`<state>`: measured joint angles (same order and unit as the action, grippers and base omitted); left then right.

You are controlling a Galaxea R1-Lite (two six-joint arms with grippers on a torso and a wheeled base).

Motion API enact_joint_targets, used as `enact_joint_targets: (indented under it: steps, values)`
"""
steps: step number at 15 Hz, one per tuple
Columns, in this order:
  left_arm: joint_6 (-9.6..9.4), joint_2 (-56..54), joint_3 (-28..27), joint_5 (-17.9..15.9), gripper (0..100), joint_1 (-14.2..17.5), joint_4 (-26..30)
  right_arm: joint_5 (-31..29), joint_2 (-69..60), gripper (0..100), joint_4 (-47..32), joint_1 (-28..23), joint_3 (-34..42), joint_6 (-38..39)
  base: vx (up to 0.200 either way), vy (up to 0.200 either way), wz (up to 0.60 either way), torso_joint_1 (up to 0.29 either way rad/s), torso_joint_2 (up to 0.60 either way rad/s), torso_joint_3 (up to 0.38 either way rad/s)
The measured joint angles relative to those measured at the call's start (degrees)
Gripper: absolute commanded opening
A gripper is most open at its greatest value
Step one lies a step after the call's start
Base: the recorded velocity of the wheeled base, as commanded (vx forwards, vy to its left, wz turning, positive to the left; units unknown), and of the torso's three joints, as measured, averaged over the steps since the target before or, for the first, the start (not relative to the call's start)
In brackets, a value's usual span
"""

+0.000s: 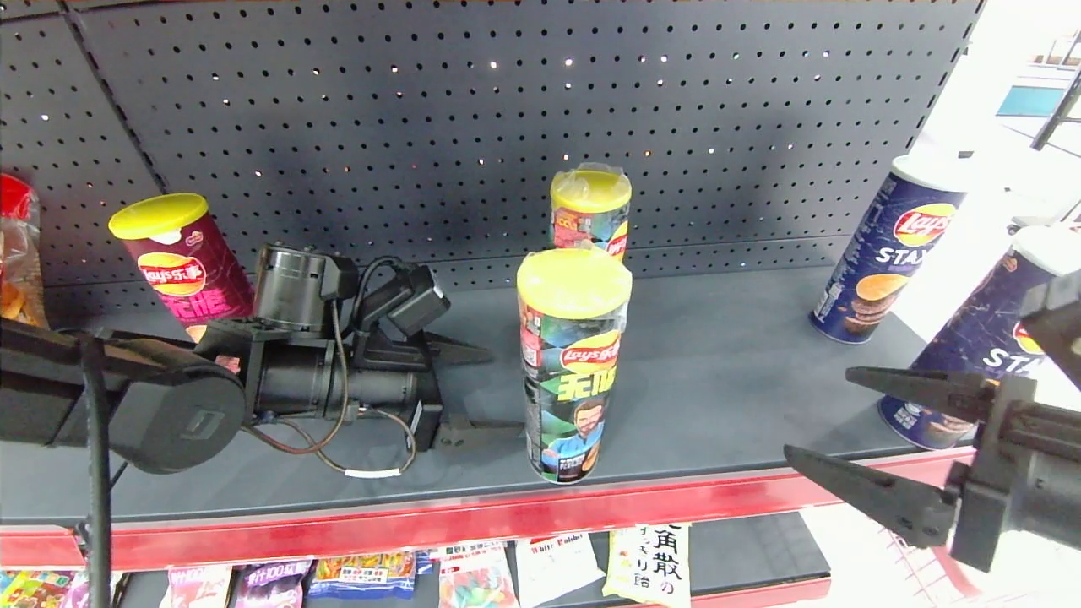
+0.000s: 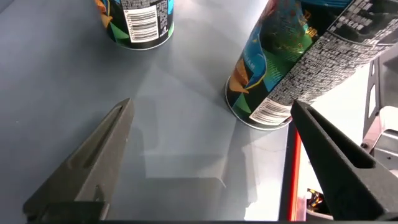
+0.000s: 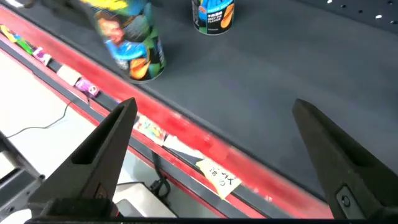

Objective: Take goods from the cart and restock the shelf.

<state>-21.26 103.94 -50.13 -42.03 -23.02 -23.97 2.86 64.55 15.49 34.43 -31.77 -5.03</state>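
Note:
Two yellow-lidded chip cans stand on the grey shelf (image 1: 718, 380). The front can (image 1: 574, 363) is near the red front edge and the back can (image 1: 591, 211) is close to the pegboard. My left gripper (image 1: 498, 393) lies low over the shelf just left of the front can, open and empty. In the left wrist view the front can (image 2: 292, 62) stands beside one fingertip of that gripper (image 2: 211, 106), with the back can (image 2: 140, 22) farther off. My right gripper (image 1: 819, 415) hovers open and empty off the shelf's front right. From its wrist view (image 3: 214, 106) both cans (image 3: 130, 43) (image 3: 213, 14) show.
A pink can (image 1: 181, 262) stands at the back left behind my left arm. Two blue cans (image 1: 887, 245) (image 1: 971, 355) stand at the right end. A snack bag (image 1: 17, 253) sits at the far left. Packets (image 1: 473, 574) hang on the lower shelf.

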Motion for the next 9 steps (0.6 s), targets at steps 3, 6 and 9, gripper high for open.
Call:
enact_joint_targets:
  steps: [3,6,9]
  values:
    - [-0.02,0.0,-0.1,0.0,100,0.0,0.0,0.0,7.7,100,0.1,0.2,-4.4,0.0,0.0,0.0,0.0,0.0,0.0,0.0]
    - [0.0,-0.1,0.0,0.0,100,0.0,0.0,-0.2,14.0,100,0.1,-0.3,-7.6,0.0,0.0,0.0,0.0,0.0,0.0,0.0]
    - [0.0,-0.2,0.1,0.0,100,0.1,0.0,-0.5,19.4,100,0.2,-0.6,-10.1,0.0,0.0,0.0,0.0,0.0,0.0,0.0]
